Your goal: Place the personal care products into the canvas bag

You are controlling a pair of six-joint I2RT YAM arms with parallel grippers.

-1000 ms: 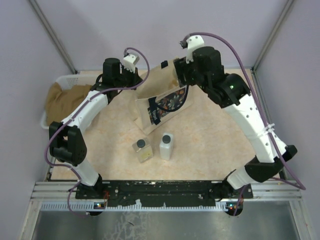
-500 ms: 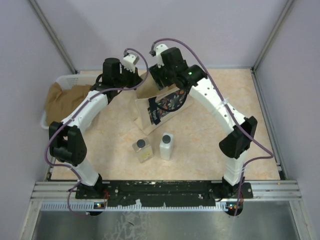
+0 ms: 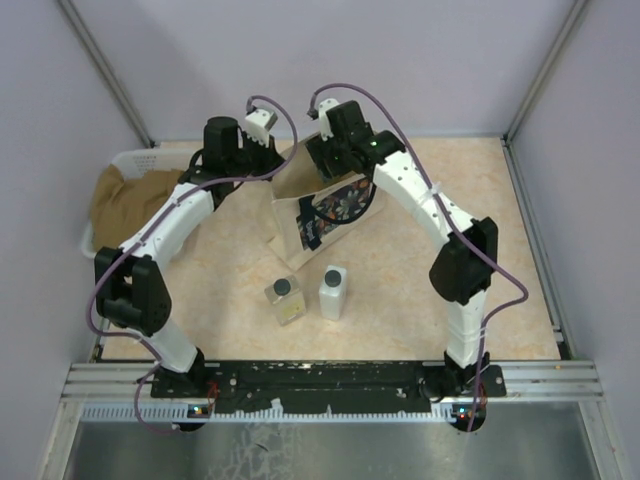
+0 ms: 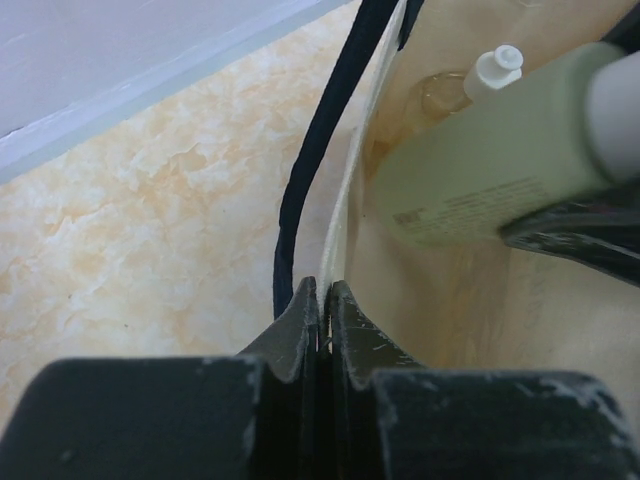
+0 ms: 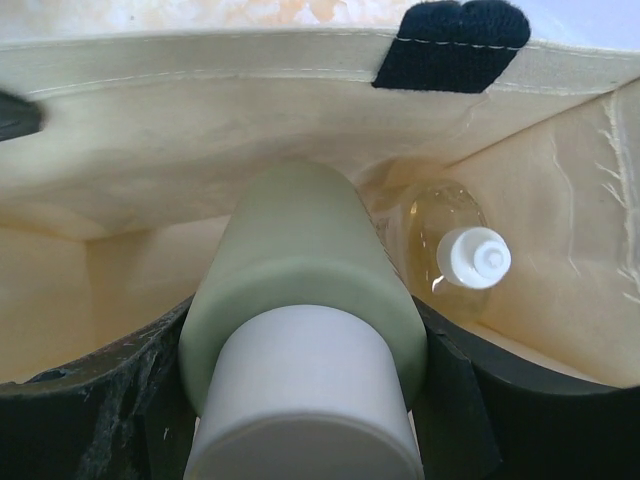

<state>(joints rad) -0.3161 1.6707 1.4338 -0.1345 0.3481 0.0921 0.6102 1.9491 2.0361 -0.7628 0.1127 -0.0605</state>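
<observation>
Currently, the left arm point(image 3: 170, 225) reaches to the canvas bag point(image 3: 325, 215). The left gripper point(image 4: 322, 300) is closed, with the bag's rim fabric pinched between its fingers. The right arm point(image 3: 425, 200) arches over the bag mouth, wrist angled down. The right gripper point(image 5: 305, 330) clamps the olive-green bottle point(image 5: 300, 240) inside the bag. The bottle's long axis runs along the fingers, cream cap point(image 5: 300, 400) toward the wrist, base pointing deeper. The amber bottle point(image 5: 440, 225) lies beyond the fingertips.

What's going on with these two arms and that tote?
The left gripper pinches the rim of the canvas bag, holding it open. The right gripper holds the olive-green bottle inside its mouth, near the amber bottle already in it. The clear square bottle and the white bottle stand on the table.
</observation>
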